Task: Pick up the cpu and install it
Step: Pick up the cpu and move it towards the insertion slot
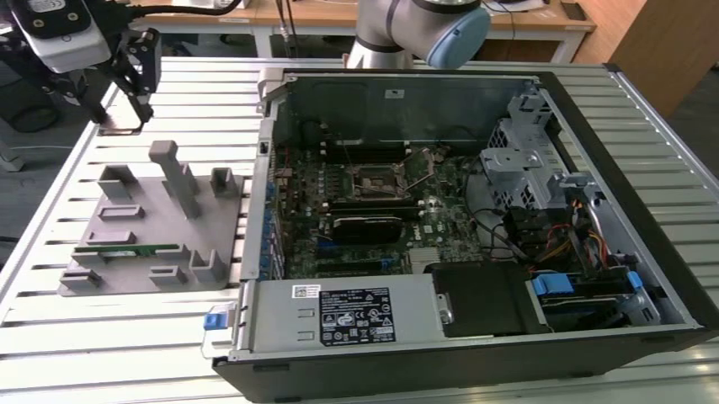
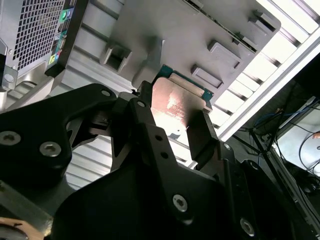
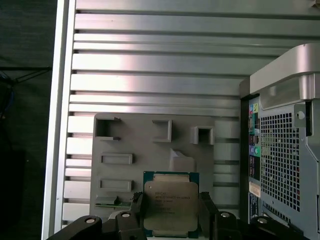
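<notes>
The cpu [image 3: 171, 205] is a flat square chip with a silver-grey top plate and a green rim, and it sits between the black fingers [image 3: 207, 212] of my gripper [image 3: 172, 200], which is shut on it. In the second wrist view the cpu [image 2: 175, 106] lies flat between the fingers [image 2: 200, 137] of the gripper [image 2: 175, 125]. In the exterior view the gripper [image 1: 126, 118] hangs over the slatted table at the far left, beyond the grey fixture plate [image 1: 146, 227], with the cpu [image 1: 120, 128] at its tips. The motherboard socket [image 1: 376, 181] lies open inside the computer case [image 1: 450, 210].
The grey fixture plate [image 3: 150, 150] has raised blocks and slots, and a green memory stick [image 1: 135, 250] lies in one. The open case has tall metal walls, a drive cage [image 1: 528, 160] and a power supply [image 1: 359, 313]. The arm's base [image 1: 416, 34] stands behind the case.
</notes>
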Tool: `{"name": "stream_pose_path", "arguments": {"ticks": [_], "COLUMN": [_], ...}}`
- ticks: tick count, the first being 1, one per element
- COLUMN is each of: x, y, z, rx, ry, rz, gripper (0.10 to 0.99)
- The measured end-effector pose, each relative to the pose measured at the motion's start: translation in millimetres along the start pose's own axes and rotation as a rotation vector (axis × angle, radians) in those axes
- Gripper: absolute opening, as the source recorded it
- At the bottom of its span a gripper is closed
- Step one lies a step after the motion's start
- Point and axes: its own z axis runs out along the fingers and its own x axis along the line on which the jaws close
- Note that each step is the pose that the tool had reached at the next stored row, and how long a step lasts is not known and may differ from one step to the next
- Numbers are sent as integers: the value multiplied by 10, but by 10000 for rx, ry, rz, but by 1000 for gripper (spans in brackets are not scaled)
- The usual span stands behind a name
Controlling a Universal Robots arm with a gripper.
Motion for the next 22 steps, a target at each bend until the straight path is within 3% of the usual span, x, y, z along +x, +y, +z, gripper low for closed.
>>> {"name": "stream_pose_path", "arguments": {"ticks": [22], "x": [-283], "y": [0], "z": [-6], "rx": [-12], "ry": [0], "rz": [0], "gripper": [525]}}
